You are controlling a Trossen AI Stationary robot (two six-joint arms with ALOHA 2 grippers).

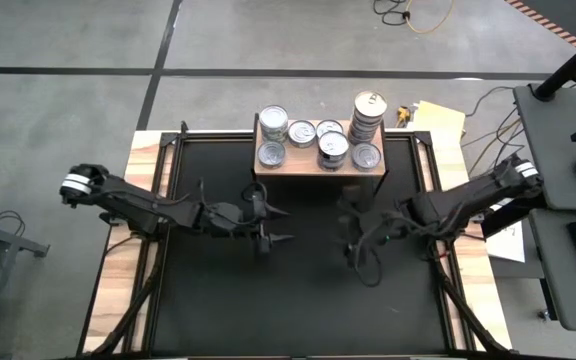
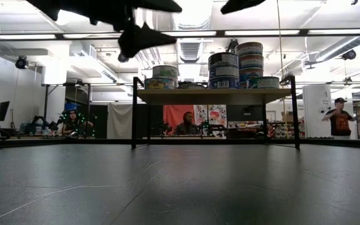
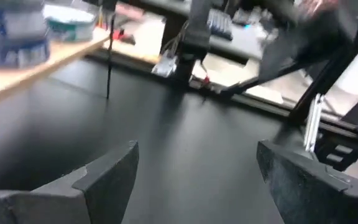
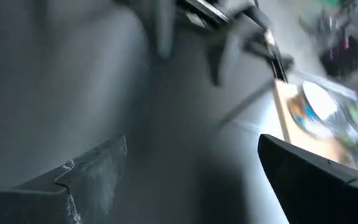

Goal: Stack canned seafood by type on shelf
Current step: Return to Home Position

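Spread wide, pinching nothing: left gripper (image 1: 280, 226) at nine o'clock of centre, right gripper (image 1: 348, 236) at three, hovering above black tabletop (image 1: 298, 300). Up at twelve: shelf (image 1: 303, 166) loaded with canned seafood (image 1: 333, 148), tallest stack (image 1: 368, 118) rightmost.

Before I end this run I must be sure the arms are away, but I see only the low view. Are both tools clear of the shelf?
Observer: Yes. From above, the left tool and the right tool hang over the black tabletop, in front of the shelf, not above it.
Operator: Do they carry anything?
Observer: No. The wrist views show both tools open, nothing between.
Operator: What I see highest, is it front or back row?
Observer: The tallest stack stands in the back row, at the right corner.
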